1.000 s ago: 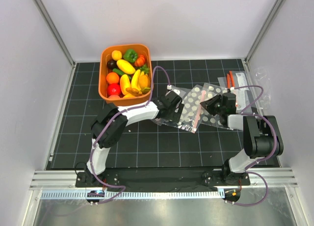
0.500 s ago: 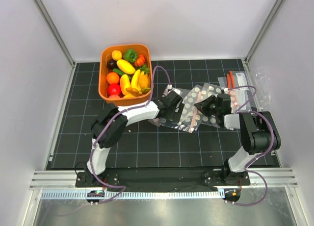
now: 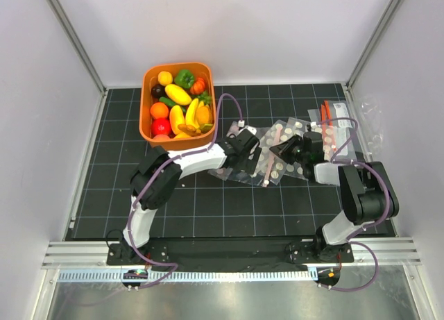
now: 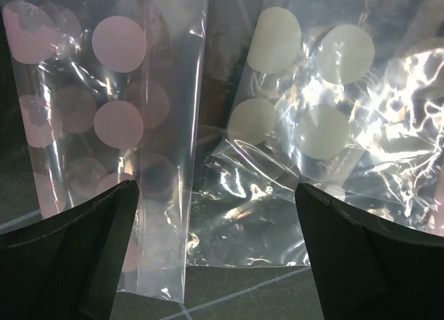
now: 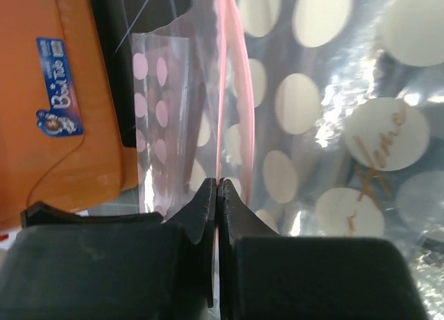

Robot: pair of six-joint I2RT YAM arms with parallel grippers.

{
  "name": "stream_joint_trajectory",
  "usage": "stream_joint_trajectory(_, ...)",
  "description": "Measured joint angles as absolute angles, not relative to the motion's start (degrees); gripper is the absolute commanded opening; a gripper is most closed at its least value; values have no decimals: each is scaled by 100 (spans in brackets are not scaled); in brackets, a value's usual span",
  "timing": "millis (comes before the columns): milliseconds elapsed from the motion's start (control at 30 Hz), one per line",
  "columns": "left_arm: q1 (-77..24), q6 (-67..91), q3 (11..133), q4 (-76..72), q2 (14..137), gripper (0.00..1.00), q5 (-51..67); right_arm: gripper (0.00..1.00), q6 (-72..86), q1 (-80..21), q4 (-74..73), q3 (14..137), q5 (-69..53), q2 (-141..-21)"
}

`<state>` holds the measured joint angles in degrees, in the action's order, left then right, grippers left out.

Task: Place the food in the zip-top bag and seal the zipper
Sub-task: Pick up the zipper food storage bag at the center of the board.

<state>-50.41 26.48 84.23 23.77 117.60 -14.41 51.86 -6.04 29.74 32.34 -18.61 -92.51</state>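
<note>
The food [image 3: 177, 105], glossy yellow, orange, green and red toy fruits and vegetables, lies in the orange bin [image 3: 147, 77] at the back left. The clear zip-top bag [image 3: 253, 169] is lifted at its zipper between my grippers. Its pale pink zipper [image 3: 270, 160] runs front to back. My right gripper [image 3: 281, 150] is shut on that zipper [image 5: 236, 70], with the jaws pinching the strip [image 5: 218, 184]. My left gripper [image 3: 244, 148] is open and empty [image 4: 218, 202], low over crinkly clear plastic [image 4: 243, 216], with its fingers [image 4: 111, 223] on either side of it.
White-polka-dotted bags [image 3: 298, 136] lie under and beside the clear bag; one with pink dots shows in the left wrist view [image 4: 104, 119]. Small bags with red-orange strips [image 3: 326, 115] lie at the back right. The bin's wall [image 5: 62, 91] is close on the left of the right gripper.
My right gripper has moved left, dragging the pink-stripped bag towards the left gripper. The left arm has barely moved.
</note>
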Motion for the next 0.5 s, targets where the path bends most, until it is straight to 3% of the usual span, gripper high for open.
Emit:
stream_joint_trajectory(233,-5109,2635,8283,2423,11502,100,-1555,1,4740,-956,2355,3234,-1500,-8036)
stream_joint_trajectory(500,-5168,2703,7234,2018,9564,100,-1594,1,4174,-1260,1728,3236,-904,-6486)
